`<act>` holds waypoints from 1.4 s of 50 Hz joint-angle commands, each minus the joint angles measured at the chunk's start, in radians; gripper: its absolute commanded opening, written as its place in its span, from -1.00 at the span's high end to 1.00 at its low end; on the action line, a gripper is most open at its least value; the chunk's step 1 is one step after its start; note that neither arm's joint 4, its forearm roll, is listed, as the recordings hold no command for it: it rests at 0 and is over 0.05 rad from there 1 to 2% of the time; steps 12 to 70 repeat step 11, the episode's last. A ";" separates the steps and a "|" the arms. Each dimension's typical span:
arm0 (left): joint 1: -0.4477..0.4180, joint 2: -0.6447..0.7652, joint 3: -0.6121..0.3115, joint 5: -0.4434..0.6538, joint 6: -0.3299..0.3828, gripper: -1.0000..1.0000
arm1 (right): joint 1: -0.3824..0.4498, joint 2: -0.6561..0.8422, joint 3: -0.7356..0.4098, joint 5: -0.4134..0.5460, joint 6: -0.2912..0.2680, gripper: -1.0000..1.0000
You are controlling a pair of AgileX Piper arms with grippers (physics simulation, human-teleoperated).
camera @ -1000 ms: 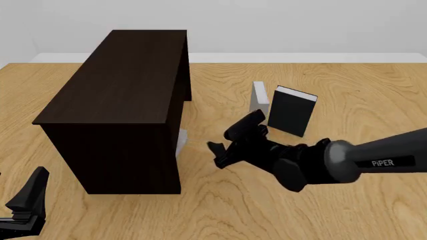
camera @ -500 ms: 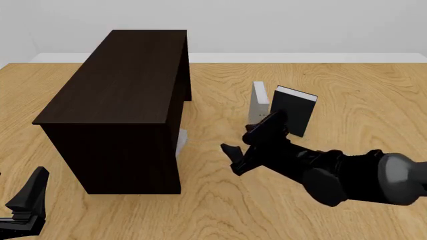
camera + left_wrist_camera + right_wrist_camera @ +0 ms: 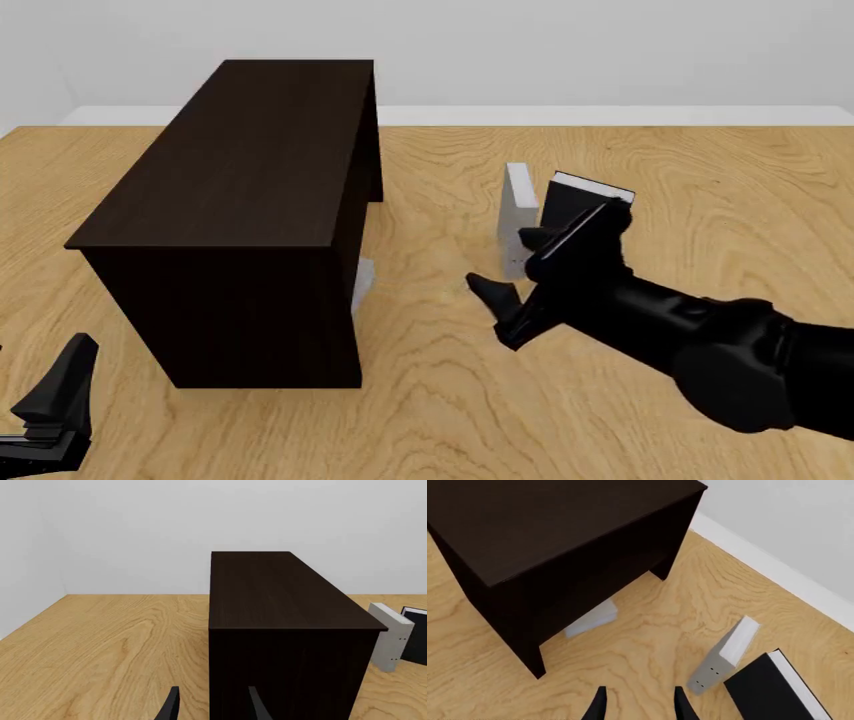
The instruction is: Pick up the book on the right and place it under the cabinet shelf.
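The dark brown cabinet (image 3: 240,170) stands at the left; it also shows in the left wrist view (image 3: 280,595) and the right wrist view (image 3: 547,525). The light grey book (image 3: 590,619) lies flat in the open recess under the shelf, partly hidden. Only a pale sliver of the book (image 3: 362,280) shows in the front view. My right gripper (image 3: 505,262) is open and empty, apart from the book and to its right; its fingers (image 3: 599,705) point toward the cabinet. My left gripper (image 3: 54,400) is open and empty at the front left, before the cabinet's near end (image 3: 212,711).
Another grey book (image 3: 518,215) stands upright, edge-on, right of the cabinet, with two dots on its face (image 3: 724,652) (image 3: 390,637). A black book (image 3: 594,188) stands just right of it, largely behind my right arm (image 3: 767,690). A white wall bounds the far side.
My right gripper has drawn back to the right and upward, away from the cabinet, still open and empty. The grey book under the shelf and my left arm have not moved.
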 commanded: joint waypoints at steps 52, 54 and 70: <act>0.000 0.000 0.000 0.000 0.000 -1.00 | -0.066 -0.204 -0.018 0.134 -0.060 -1.00; 0.000 0.000 0.000 0.000 0.000 -1.00 | -0.066 -0.204 -0.018 0.134 -0.060 -1.00; 0.000 0.000 0.000 0.000 0.000 -1.00 | -0.066 -0.204 -0.018 0.134 -0.060 -1.00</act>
